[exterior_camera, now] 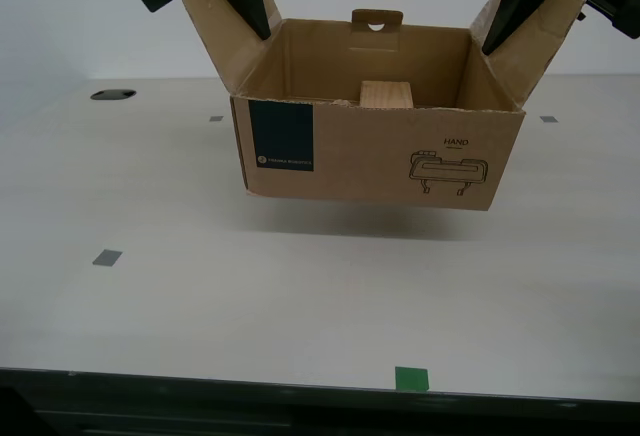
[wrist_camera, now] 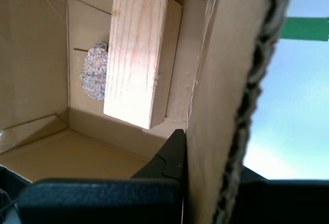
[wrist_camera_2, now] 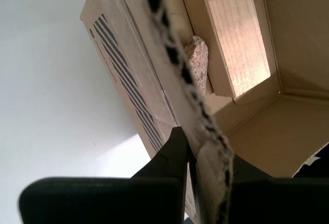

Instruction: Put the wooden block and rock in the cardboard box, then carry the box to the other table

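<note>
Nearest the camera in the exterior view: a green tape mark [exterior_camera: 410, 379] at the table [exterior_camera: 300, 306] edge, then a grey square [exterior_camera: 107, 257], both on smooth pale top. Next back, the cardboard box [exterior_camera: 370, 156] hangs clear of that top, with a shadow under it and no contact, front wall with teal label facing the camera. Inside it, the wooden block [wrist_camera: 139, 54] lies flat on the floor with the rock [wrist_camera: 93, 71] tight against one long side, looks touching; the rock's top just shows in the exterior view. Both items loaded, so this reads as the carry step. Behind and above, my first gripper [wrist_camera: 205, 157] is clamped on one side flap and my second gripper [wrist_camera_2: 203, 152] is clamped on the other, flap edge pinched between the jaws in each wrist view. Can't tell which exterior-view arm is which. Key relation: the box's long axis runs across the exterior view, spanning gripper to gripper, load hanging below and between them, neither arm nearer. Judgement: both must travel together or a flap tears or slips. The other table is not in view.
</note>
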